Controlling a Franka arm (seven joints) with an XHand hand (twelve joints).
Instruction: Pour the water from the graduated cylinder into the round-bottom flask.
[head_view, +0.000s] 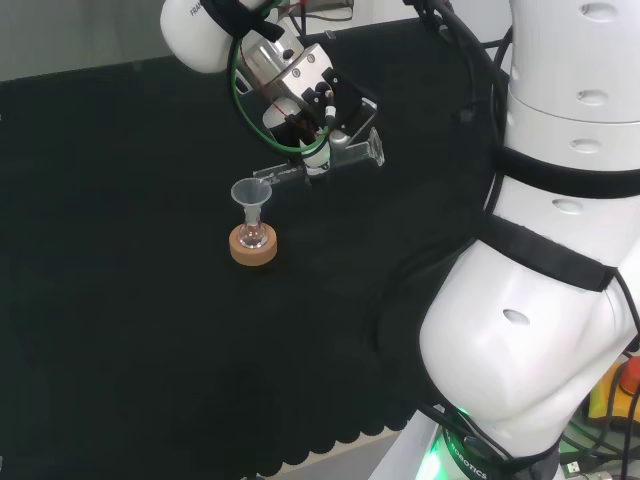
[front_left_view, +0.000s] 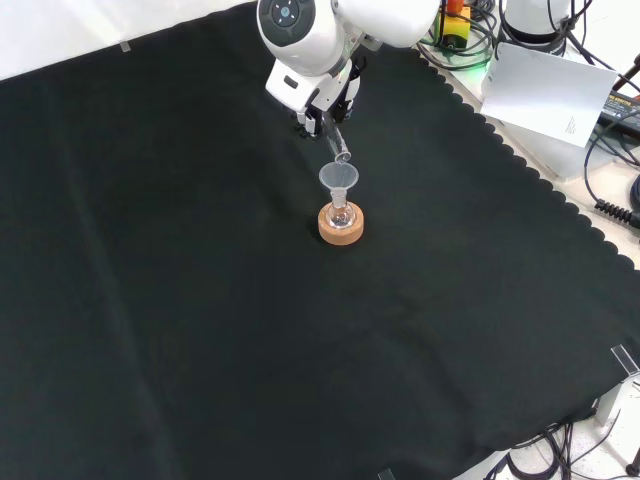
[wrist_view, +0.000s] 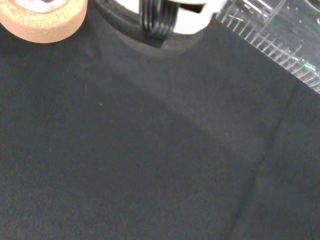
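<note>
The hand (head_view: 300, 90) holds the graduated cylinder (head_view: 325, 160) with its fingers closed round it, tipped close to horizontal above the cloth (head_view: 120, 300); the cylinder's mouth sits just above and beside the rim of a clear funnel (head_view: 250, 193). The funnel stands in the neck of the small round-bottom flask (head_view: 254, 236), which rests on a cork ring (head_view: 253, 248) near the middle of the bench. In the front view the mouth appears directly over the funnel (front_left_view: 338, 177). Water level in the cylinder cannot be determined. Principal risk, in my judgement: the funnel opening is narrow and the mouth lies near its edge, so any sideways drift or too fast a tilt would send water onto the cloth. A secondary risk is contact: if the cylinder's lip lowers onto the funnel, it could tip the funnel or unseat the flask from its ring. The flask is small and could overfill.
</note>
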